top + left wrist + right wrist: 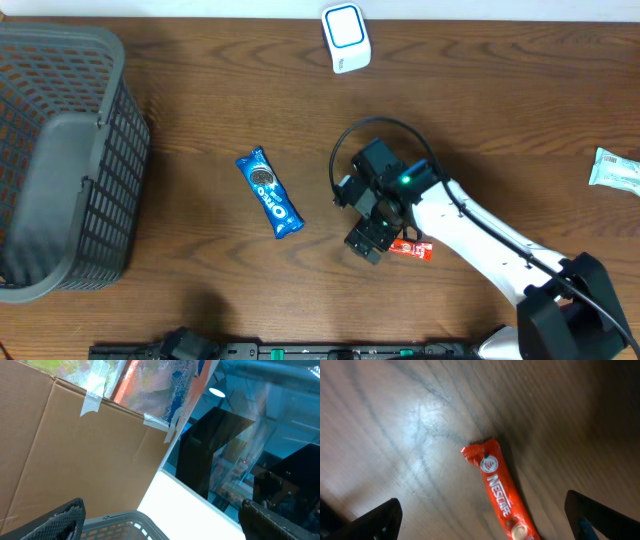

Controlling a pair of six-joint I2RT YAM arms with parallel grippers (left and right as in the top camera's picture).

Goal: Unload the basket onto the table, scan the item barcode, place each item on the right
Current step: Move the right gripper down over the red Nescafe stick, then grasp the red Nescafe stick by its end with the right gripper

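From overhead alone, takes in the whole spread: a red Nescafé stick (410, 249) flat on the table (200, 90), partly hidden under the right hand (366, 245), with its red length poking out beside the dark fingers. Places a blue Oreo pack (269, 193) well left of the stick, a dark mesh basket (120, 160) far left of it, a white scanner with a blue face (346, 38) beyond the stick near the far edge, and a pale packet (615, 170) far right of it. Catches little of the left arm, only dark hardware along the near edge, left of the stick. From the right wrist, gives what overhead cannot: white NESCAFE lettering running along the red wrapper, a round white emblem near the crimped end, a pale round mark toward the other end. Shows the right hand spread wide, a dark fingertip in each lower corner, the stick lying between them, touched by neither, nothing gripped. From the left wrist, looks away from the stick altogether: left hand (167, 522) wide open and empty, a grey basket rim low between its fingertips, a taped brown cardboard box (85, 455) ahead, dark glassy panels and a ceiling light behind. Underneath everything, dark brown wood grain, with a bright patch of glare just beside the stick's crimped end.
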